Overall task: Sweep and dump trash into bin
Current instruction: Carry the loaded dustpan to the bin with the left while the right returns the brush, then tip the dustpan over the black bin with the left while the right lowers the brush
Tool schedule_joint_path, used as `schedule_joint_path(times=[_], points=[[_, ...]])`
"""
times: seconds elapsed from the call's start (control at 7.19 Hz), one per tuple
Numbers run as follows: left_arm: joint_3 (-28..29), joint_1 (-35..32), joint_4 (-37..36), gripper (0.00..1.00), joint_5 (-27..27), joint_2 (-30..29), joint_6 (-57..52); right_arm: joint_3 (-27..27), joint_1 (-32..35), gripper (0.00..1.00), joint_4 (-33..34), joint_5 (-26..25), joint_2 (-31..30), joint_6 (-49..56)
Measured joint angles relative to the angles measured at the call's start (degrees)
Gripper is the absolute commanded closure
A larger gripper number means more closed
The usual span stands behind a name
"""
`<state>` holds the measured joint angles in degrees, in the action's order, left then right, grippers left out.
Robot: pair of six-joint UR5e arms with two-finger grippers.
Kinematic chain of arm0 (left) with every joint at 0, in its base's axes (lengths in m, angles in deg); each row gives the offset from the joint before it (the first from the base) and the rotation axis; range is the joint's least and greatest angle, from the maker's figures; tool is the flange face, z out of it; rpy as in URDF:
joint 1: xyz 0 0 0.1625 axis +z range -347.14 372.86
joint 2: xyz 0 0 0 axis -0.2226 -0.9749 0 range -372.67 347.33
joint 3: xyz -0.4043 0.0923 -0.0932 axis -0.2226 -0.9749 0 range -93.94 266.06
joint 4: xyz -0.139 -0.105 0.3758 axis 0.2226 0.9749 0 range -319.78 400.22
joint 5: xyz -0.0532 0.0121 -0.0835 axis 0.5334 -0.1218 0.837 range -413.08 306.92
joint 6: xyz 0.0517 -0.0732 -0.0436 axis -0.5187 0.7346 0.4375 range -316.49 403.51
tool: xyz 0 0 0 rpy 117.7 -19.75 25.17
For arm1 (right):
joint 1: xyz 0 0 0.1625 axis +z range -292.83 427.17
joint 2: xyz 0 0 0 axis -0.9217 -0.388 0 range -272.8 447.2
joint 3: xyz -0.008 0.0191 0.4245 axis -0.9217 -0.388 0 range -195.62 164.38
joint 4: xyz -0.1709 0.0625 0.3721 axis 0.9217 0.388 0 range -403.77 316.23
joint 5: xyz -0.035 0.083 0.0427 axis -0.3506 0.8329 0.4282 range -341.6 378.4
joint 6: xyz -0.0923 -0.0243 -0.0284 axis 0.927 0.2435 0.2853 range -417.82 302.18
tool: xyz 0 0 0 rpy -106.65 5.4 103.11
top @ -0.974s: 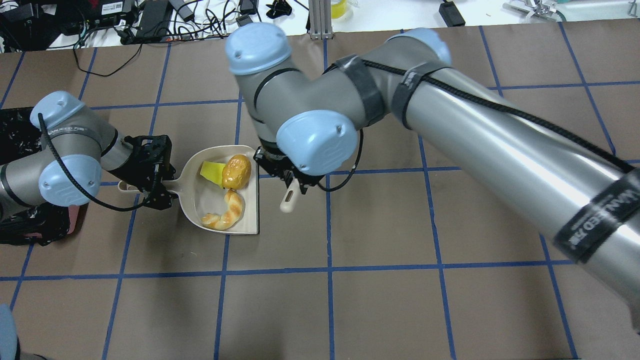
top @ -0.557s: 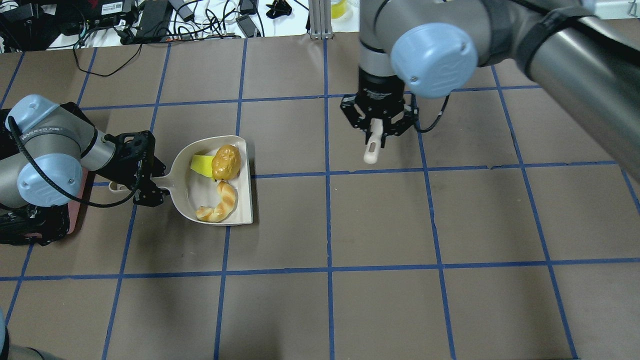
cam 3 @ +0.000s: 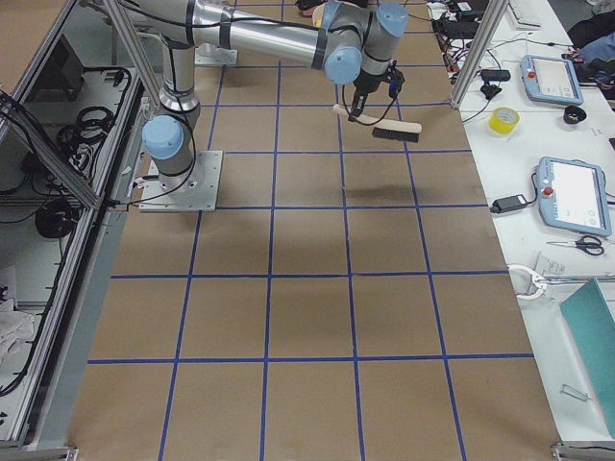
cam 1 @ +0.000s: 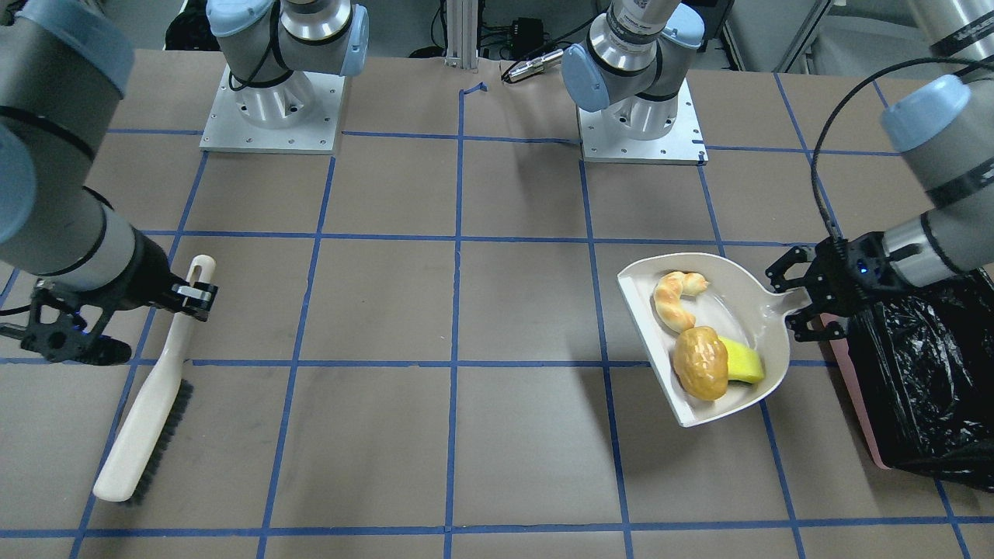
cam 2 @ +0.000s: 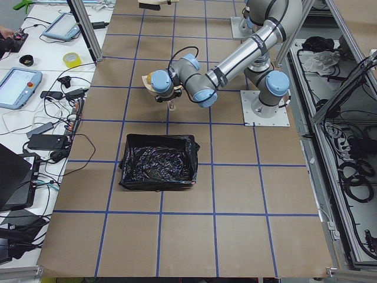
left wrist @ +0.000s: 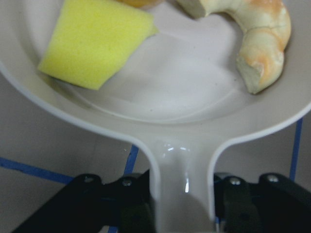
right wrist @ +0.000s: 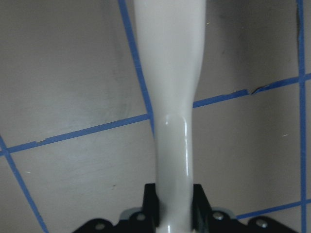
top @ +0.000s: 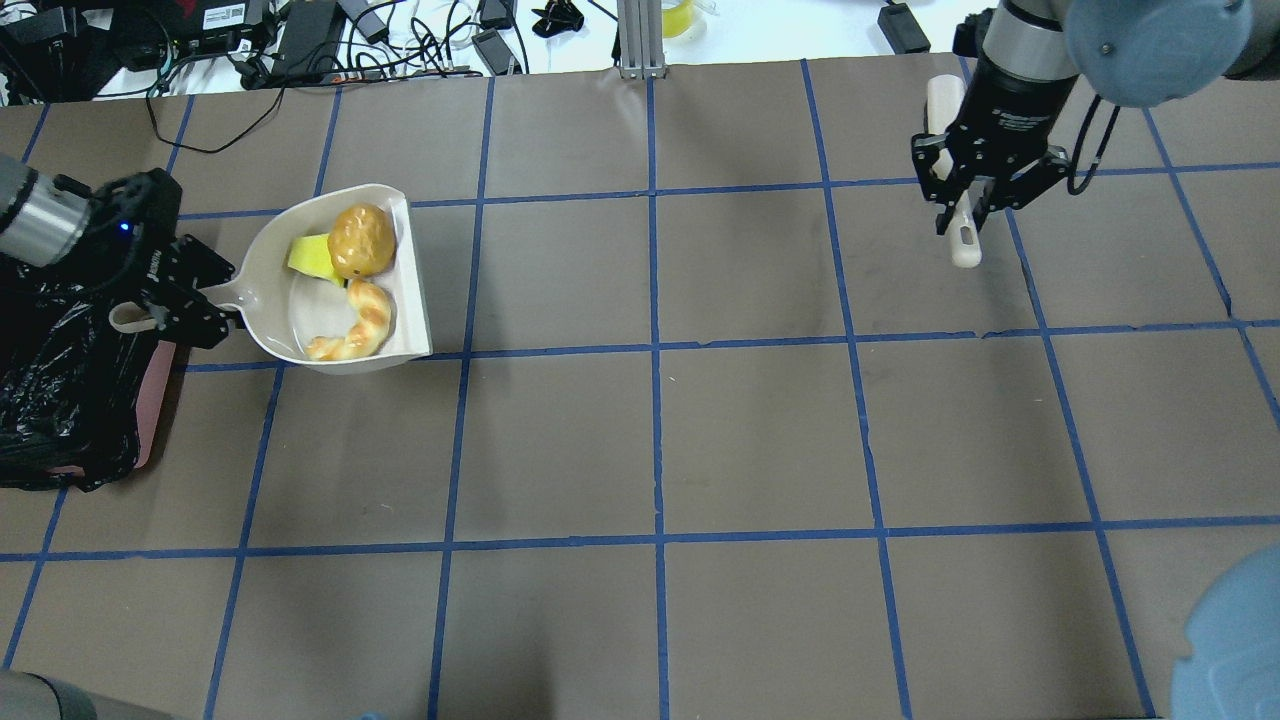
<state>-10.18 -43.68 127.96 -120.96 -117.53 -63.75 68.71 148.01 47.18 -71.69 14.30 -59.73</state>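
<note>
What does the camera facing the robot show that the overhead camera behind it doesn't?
Only the facing view shows the whole off-white brush with its dark bristles, and both arms' mounting plates. Only the overhead view shows the cable-strewn white bench beyond the table. Both show the off-white plastic dustpan carrying the golden-brown bread roll, twisted tan pastry and yellow-green sponge wedge, its handle in the left gripper near the black-lined pink bin.

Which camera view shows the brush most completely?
The exterior front-facing view: the whole brush shows, handle and bristles. Overhead shows only parts of the handle; the right wrist view, only the handle; exterior right shows it whole but small.
</note>
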Motion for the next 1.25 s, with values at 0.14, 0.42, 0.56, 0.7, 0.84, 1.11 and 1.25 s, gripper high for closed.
schedule_joint_path(times=[0.14, 0.42, 0.56, 0.7, 0.84, 1.11, 1.25], points=[[3.91, 3.21, 5.73, 1.00, 0.85, 0.13, -0.15, 0.96, -2.81, 1.00, 1.43, 0.00, 0.80, 4.39], [8.74, 10.94, 12.72, 1.00, 0.63, 0.14, -0.19, 5.24, -6.04, 1.00, 8.41, -1.53, 1.80, 10.78], [10.87, 14.71, 13.99, 1.00, -1.27, -0.25, -0.21, 7.77, -7.45, 1.00, 12.45, -2.33, 2.20, 13.50], [13.44, 17.42, 14.48, 1.00, -3.23, -0.70, -0.21, 9.72, -8.77, 1.00, 15.28, -2.62, 2.67, 15.83], [16.03, 19.92, 14.66, 1.00, -4.92, -1.35, -0.19, 10.88, -9.60, 1.00, 16.66, -2.67, 3.16, 17.41], [20.53, 25.12, 13.91, 1.00, -8.30, -3.39, -0.23, 11.56, -10.04, 1.00, 17.40, -2.60, 4.50, 18.41], [22.86, 26.28, 12.94, 1.00, -10.01, -4.92, -0.26, 11.62, -10.09, 1.00, 17.47, -2.67, 5.14, 18.61]])
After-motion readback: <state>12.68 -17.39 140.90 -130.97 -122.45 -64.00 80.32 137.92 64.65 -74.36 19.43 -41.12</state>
